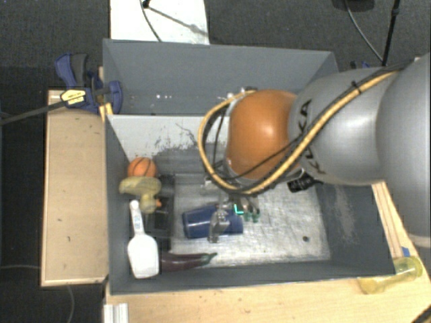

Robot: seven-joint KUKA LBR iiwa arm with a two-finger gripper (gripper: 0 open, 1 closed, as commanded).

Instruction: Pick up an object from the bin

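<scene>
A dark blue cylinder-shaped thing (201, 223) lies on its side near the middle of the bin floor. My gripper (219, 225) comes down over its middle, a little right of centre, with metal fingers against the blue body. How the jaws stand is hidden by the arm's fittings above. A dark purple eggplant-like thing (185, 261) lies just in front of the blue one, along the bin's near wall.
At the bin's left side stand a white scoop, a tan and orange toy figure (143, 188), an orange ball (141, 167) and a black block (161, 210). The arm with its orange cover and cables hangs over the bin's middle and right.
</scene>
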